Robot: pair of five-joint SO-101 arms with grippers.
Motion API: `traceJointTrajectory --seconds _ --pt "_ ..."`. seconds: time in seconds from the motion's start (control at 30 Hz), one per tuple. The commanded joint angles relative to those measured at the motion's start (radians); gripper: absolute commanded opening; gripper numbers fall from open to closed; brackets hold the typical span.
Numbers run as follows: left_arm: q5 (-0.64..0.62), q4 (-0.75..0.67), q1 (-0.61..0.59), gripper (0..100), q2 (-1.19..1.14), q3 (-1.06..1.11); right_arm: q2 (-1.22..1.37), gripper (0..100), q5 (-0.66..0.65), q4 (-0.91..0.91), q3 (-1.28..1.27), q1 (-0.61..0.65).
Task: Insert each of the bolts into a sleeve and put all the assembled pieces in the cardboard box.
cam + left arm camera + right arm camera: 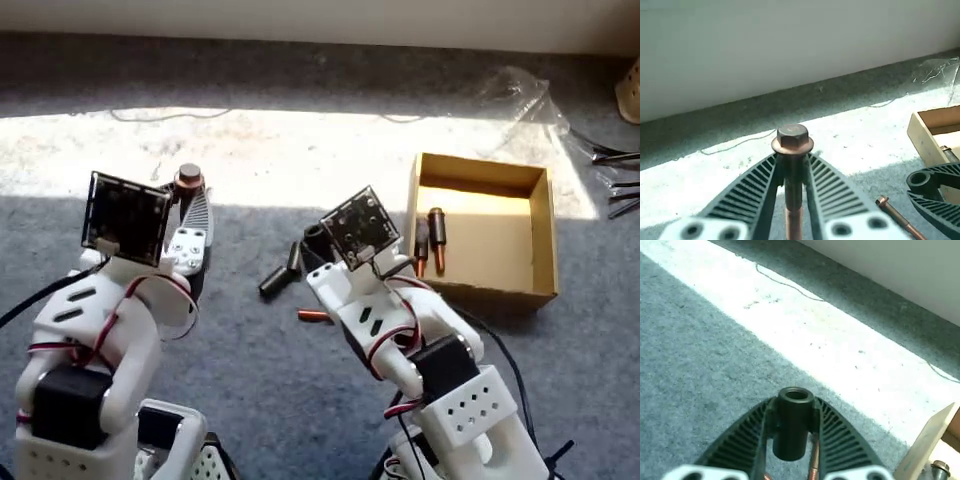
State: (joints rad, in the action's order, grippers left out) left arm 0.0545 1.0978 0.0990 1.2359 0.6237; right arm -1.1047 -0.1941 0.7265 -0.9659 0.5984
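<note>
My left gripper [792, 170] is shut on a copper bolt [792, 150], held upright with its hex head on top; in the high view that bolt [189, 178] sits at the left arm's tip. My right gripper [792, 425] is shut on a black sleeve [792, 420], its open bore facing up; in the high view the sleeve [315, 238] is at the right arm's tip. Another black sleeve [280, 272] and a loose copper bolt [313, 315] lie on the carpet between the arms. The cardboard box [535, 225] holds two assembled pieces [430, 240].
Grey carpet covers the floor, with a sunlit band across the back. A clear plastic bag [525, 95] lies behind the box. Dark tools [615, 180] rest at the far right edge. A thin cable [150, 115] runs along the sunlit strip.
</note>
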Motion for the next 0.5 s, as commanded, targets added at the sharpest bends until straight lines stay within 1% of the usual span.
traceJointTrajectory --seconds 0.0,0.2,0.37,0.47 --pt "0.008 -0.006 -0.008 1 0.099 -0.056 -0.019 0.5 0.011 0.033 0.125 0.008" --pt "0.009 -0.008 -0.008 1 0.154 -0.056 -0.021 0.5 0.011 0.042 0.217 0.008" --pt "0.009 -0.008 -0.008 1 0.165 -0.056 -0.021 0.5 0.011 0.209 0.358 0.008" --pt "0.008 -0.002 -0.008 1 0.165 -0.056 -0.021 0.5 0.011 0.262 0.421 0.007"
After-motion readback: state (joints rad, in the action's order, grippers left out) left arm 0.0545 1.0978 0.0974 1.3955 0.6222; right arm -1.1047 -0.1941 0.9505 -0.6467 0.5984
